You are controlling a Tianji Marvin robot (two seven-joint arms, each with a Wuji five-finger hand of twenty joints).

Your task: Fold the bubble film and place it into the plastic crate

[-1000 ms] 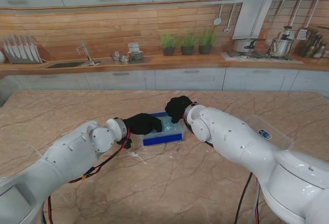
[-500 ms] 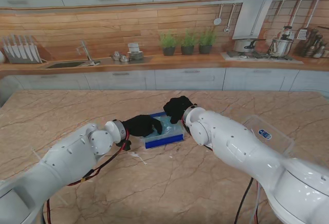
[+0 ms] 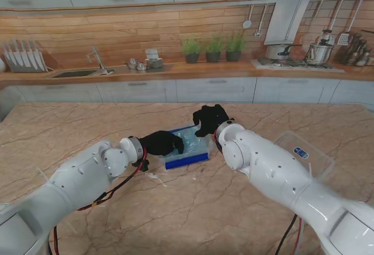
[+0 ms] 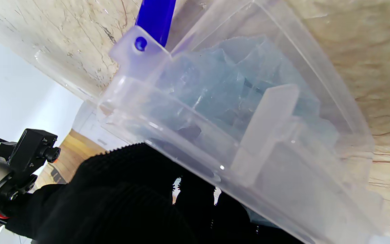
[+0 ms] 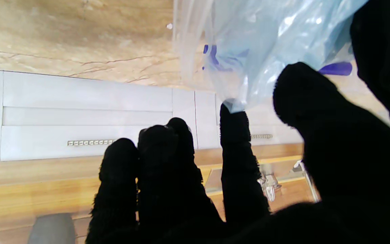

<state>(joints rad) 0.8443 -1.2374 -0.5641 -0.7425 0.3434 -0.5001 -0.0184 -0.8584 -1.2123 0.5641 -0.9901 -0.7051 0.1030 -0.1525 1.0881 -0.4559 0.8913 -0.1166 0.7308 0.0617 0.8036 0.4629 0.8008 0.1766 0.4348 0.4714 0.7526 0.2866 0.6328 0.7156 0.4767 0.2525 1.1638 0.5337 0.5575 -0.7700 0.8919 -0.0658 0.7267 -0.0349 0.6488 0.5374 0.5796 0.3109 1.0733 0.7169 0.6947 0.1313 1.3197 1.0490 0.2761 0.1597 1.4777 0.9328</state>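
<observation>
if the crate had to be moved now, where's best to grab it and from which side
Probably by the long wall nearest me on the plastic crate, coming from the robot's left where the left hand already rests on its rim. The walls are thin, straight and upright, so fingers can hook over; the bubble film fills the inside.

Crumpled bubble film (image 3: pixel 190 140) inside plastic crate (image 3: pixel 185 159)

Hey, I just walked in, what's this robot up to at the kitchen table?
It is packing bubble film into a clear plastic crate with blue trim on the marble table. The film already lies bunched inside the crate. The left hand rests against the crate's left side, steadying it. The right hand is at the far right edge, one of its fingers touching the film; whether it grips it is unclear.
</observation>
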